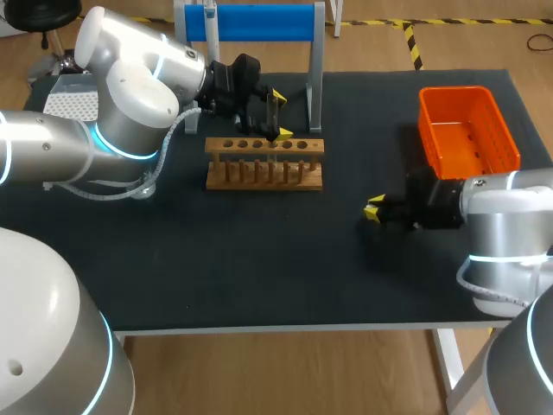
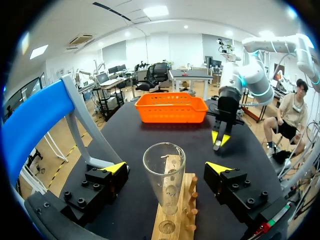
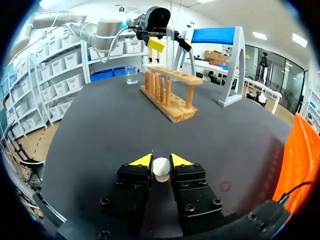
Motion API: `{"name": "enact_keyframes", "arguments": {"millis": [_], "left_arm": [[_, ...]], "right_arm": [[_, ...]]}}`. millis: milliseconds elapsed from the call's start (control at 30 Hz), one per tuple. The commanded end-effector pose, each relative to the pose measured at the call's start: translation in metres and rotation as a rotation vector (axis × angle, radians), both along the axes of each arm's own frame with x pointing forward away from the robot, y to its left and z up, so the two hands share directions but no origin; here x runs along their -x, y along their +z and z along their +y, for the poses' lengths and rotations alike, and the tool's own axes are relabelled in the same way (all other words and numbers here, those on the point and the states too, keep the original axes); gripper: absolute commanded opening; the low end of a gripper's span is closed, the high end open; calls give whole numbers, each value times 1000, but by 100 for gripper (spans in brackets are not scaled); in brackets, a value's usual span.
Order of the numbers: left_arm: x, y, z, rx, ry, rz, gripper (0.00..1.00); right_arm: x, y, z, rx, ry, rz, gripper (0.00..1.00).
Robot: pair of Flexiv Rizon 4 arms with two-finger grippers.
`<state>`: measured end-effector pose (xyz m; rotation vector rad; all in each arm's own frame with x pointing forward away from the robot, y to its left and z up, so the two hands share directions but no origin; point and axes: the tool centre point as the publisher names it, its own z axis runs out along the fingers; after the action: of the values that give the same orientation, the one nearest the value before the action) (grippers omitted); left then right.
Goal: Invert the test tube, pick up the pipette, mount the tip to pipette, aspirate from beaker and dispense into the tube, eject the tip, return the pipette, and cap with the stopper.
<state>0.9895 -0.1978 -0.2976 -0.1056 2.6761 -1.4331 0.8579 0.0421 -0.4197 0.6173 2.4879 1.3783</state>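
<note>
A clear test tube [image 2: 164,182] stands upright, mouth up, in a wooden rack [image 1: 263,173]. My left gripper [image 1: 281,114] hovers over the rack, and in the left wrist view it [image 2: 165,167] is open with the tube's rim between its fingers, touching neither. My right gripper [image 1: 374,210] is low over the table, right of the rack. In the right wrist view it [image 3: 161,160] is shut on a small white stopper [image 3: 161,169], which it is lifting off the dark mat. A small glass beaker [image 3: 131,75] stands left of the rack.
An orange basket [image 1: 467,130] sits at the back right, close behind my right arm. A blue and grey stand [image 1: 251,22] rises at the table's far edge behind the rack. Dark mat lies open between the rack and the front edge.
</note>
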Motion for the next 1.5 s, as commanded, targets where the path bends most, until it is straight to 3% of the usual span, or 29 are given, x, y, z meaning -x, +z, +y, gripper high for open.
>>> {"name": "enact_keyframes", "arguments": {"millis": [33, 233, 500, 1500], "left_arm": [[-1, 0, 0, -2, -2, 2, 100], [-1, 0, 0, -2, -2, 2, 100], [-1, 0, 0, -2, -2, 2, 100], [-1, 0, 0, -2, -2, 2, 100]], "right_arm": [[-1, 24, -4, 7, 25, 0, 0], [-13, 65, -1, 24, 68, -24, 0], [-26, 140, 20, 24, 149, -91, 0], [-30, 144, 23, 29, 157, -97, 0]]}}
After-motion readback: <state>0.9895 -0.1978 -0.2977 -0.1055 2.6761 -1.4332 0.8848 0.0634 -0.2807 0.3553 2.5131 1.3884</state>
